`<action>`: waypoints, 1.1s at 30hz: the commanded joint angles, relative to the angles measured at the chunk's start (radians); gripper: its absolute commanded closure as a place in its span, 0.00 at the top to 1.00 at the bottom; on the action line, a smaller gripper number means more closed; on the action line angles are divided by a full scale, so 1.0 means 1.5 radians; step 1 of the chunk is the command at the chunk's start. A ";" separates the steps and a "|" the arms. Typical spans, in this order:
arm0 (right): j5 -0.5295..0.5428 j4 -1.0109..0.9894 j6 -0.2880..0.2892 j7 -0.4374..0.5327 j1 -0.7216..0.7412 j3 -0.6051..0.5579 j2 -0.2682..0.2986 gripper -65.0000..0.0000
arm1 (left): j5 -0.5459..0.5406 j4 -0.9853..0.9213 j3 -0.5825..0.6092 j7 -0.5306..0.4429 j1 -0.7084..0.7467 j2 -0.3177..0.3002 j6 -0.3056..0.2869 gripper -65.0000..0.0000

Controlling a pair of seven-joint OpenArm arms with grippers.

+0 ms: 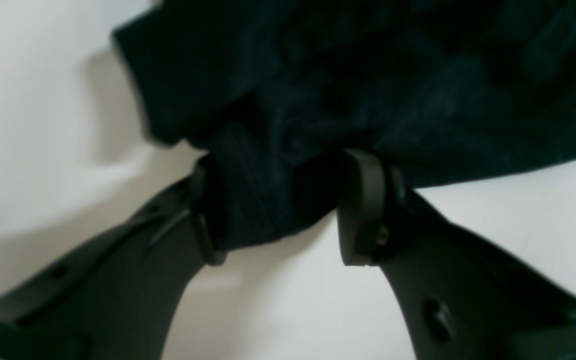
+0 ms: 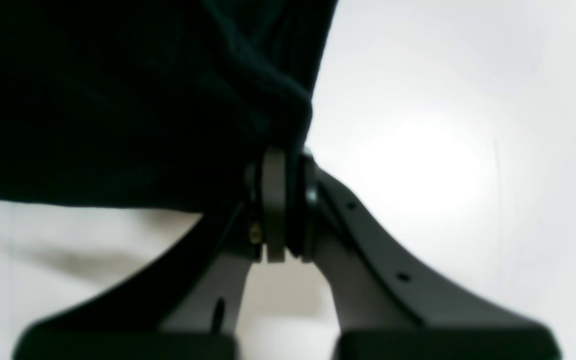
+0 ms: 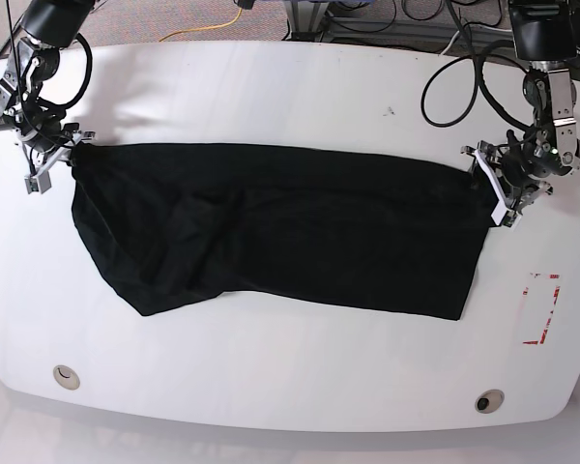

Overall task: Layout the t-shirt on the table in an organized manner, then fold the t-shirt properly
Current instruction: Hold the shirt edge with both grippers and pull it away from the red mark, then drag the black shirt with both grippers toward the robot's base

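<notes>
The black t-shirt [image 3: 290, 232] lies spread across the white table [image 3: 290, 97], with rumpled folds on its left half. At the shirt's upper left corner, my right gripper [image 3: 63, 155] is pinched shut on the cloth; in the right wrist view its fingers [image 2: 274, 200] press together on the fabric edge [image 2: 118, 100]. My left gripper [image 3: 493, 188] sits at the shirt's upper right corner. In the left wrist view its jaws [image 1: 285, 215] stand apart, straddling a hanging fold of the shirt [image 1: 268, 200], with a sliver of table showing beside the right finger [image 1: 363, 210].
A red dashed rectangle [image 3: 541, 309] marks the table near its right edge. Two round grommets [image 3: 66, 375] [image 3: 488, 399] sit near the front edge. Black cables [image 3: 454, 68] loop at the back right behind the left arm.
</notes>
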 commanded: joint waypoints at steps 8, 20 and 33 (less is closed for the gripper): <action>-0.001 0.008 0.001 -0.002 0.002 0.002 0.015 0.03 | 0.019 -0.012 0.009 0.054 0.011 0.001 -0.004 0.20; -0.001 0.008 0.001 -0.004 -0.002 0.002 0.015 0.03 | 0.020 -0.007 0.008 0.058 0.020 0.000 -0.006 0.00; 0.002 0.024 0.001 -0.004 -0.083 0.004 0.050 0.02 | 0.020 0.147 0.005 0.059 0.189 -0.011 -0.006 0.00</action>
